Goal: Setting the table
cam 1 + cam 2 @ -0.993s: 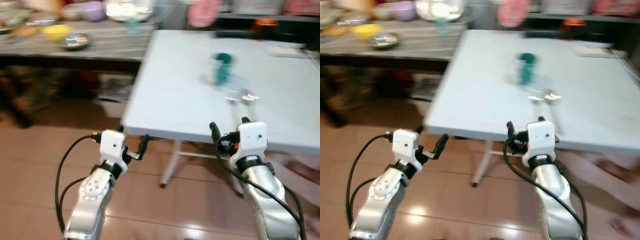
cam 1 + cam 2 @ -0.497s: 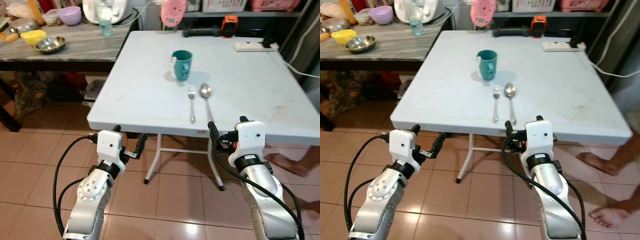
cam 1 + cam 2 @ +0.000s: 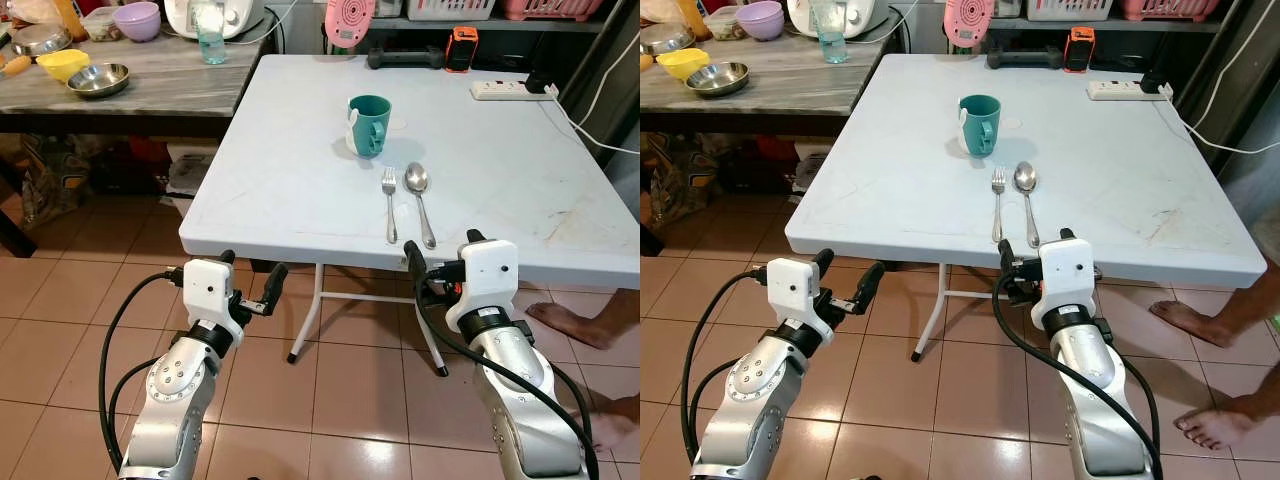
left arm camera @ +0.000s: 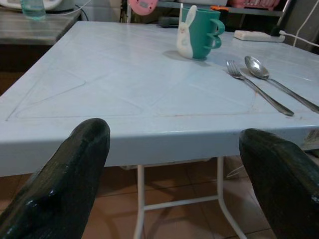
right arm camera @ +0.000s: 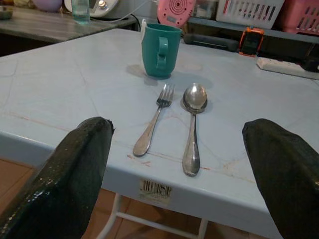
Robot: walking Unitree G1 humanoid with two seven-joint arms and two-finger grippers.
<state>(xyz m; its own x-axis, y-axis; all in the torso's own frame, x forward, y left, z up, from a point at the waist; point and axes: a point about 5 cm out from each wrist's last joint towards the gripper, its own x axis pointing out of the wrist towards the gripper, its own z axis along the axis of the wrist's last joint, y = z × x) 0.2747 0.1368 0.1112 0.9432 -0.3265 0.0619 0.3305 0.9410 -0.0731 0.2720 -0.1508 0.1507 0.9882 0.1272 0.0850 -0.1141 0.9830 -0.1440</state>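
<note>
A teal mug point(image 3: 369, 124) stands near the middle of the white folding table point(image 3: 290, 190). In front of it a fork point(image 3: 390, 205) and a spoon point(image 3: 419, 198) lie side by side, handles toward me. My left gripper point(image 3: 252, 268) is open just short of the table's near edge, level with it and empty. My right gripper point(image 3: 440, 248) is open too, at the edge right in front of the spoon's handle. In the right wrist view the fork point(image 5: 153, 122) and spoon point(image 5: 193, 124) lie between the open fingers, with the mug point(image 5: 159, 50) behind them.
A wooden side table point(image 3: 150, 95) at the left carries a steel bowl point(image 3: 97, 80), a yellow bowl point(image 3: 62, 64) and a purple bowl point(image 3: 138, 18). A power strip point(image 3: 507, 91) lies at the table's far right. A person's bare foot point(image 3: 570, 322) rests on the tiled floor at the right.
The blurred, swinging view has steadied and I now face the table squarely. Both grippers stay open at the near edge. Mug, fork and spoon have not moved.
</note>
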